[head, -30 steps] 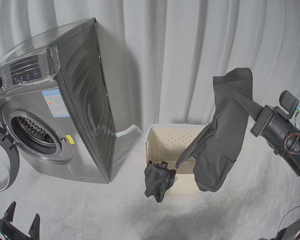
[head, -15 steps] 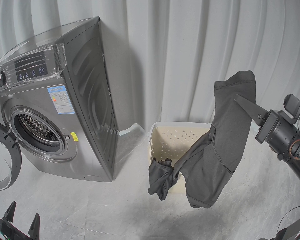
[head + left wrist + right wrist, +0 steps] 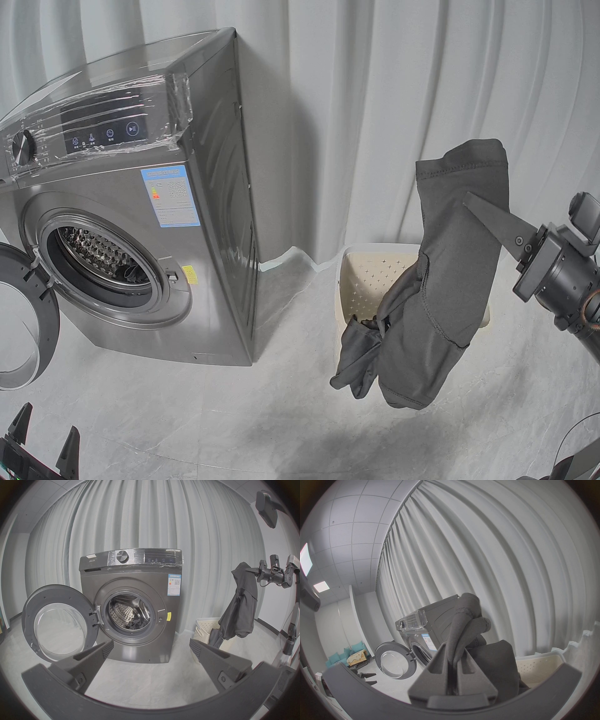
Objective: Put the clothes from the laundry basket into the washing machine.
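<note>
My right gripper (image 3: 478, 206) is shut on a dark grey garment (image 3: 447, 269), which hangs from it above the cream laundry basket (image 3: 369, 265). The garment's lower end (image 3: 357, 362) hangs in front of the basket's near rim. In the right wrist view the cloth (image 3: 464, 620) is pinched between the closed fingers (image 3: 437, 673). The grey washing machine (image 3: 144, 187) stands to the left, its round door (image 3: 25, 319) swung wide and the drum (image 3: 103, 256) exposed. A dark item lies inside the drum (image 3: 134, 624). My left gripper (image 3: 150, 655) is open and low, facing the machine's front.
White curtains (image 3: 400, 94) hang behind the machine and the basket. The pale floor (image 3: 219, 412) between me and the machine is bare. The open door juts out to the machine's left.
The head camera has swung left, so machine and basket sit further right in the picture. The hanging garment's lower end still hangs in front of the basket. The left gripper looks unchanged.
</note>
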Controlling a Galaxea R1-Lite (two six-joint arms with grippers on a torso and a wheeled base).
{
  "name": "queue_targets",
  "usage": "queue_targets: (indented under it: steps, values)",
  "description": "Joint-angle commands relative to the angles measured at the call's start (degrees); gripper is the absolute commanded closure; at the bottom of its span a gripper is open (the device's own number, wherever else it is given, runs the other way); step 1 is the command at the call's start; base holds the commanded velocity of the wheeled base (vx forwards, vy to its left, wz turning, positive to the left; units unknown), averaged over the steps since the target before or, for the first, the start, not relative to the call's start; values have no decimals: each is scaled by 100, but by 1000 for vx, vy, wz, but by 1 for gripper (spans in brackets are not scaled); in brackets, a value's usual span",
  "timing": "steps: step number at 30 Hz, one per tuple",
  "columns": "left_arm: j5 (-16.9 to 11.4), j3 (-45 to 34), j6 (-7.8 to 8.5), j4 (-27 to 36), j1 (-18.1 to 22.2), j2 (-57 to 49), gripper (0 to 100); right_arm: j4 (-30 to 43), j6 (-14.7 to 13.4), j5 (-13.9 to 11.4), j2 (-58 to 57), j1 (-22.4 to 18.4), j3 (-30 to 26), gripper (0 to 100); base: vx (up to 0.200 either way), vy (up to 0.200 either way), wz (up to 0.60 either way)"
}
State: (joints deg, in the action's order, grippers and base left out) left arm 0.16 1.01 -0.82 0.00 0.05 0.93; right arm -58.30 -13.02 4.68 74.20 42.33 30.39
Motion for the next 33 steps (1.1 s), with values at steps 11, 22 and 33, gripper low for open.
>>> queue_targets:
  steps: [11, 22, 33]
  values:
    - [2, -92, 3, 9, 4, -93, 0, -209, 1, -284, 6, 118, -148, 100, 0, 200, 0]
    - [2, -92, 3, 0, 4, -93, 0, -367, 10, -363, 33, 153, -156, 100, 0, 200, 0]
    - [-16, -92, 20, 9, 4, -93, 0, -358, 1, -345, 77, 65, -191, 100, -36, 55, 0]
